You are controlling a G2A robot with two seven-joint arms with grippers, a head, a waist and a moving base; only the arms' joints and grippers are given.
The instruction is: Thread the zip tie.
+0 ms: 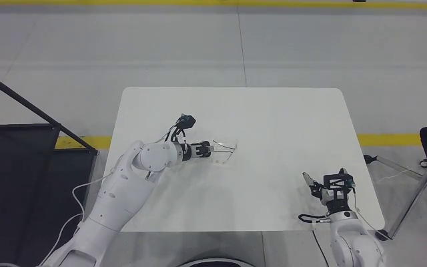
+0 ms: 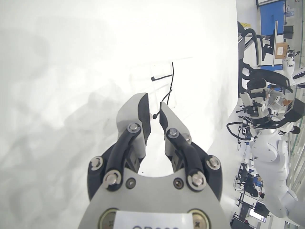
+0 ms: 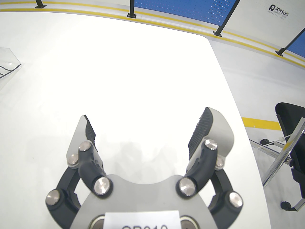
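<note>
Zip tie [image 2: 172,79] head sits between left gripper [image 2: 154,100] fingertips, jaws narrowly apart, not closed on it, strap running ahead.

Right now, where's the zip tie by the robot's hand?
The zip tie lies in the clear tray near the middle of the table, its head between the open fingers of the left gripper.

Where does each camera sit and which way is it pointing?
Top view: above the arms, looking down at the white table; left gripper and right gripper show.
Left wrist view: on that wrist, facing past the left gripper to the zip ties.
Right wrist view: on that wrist, facing past the right gripper across the table.
Shared: all three show the zip ties.
</note>
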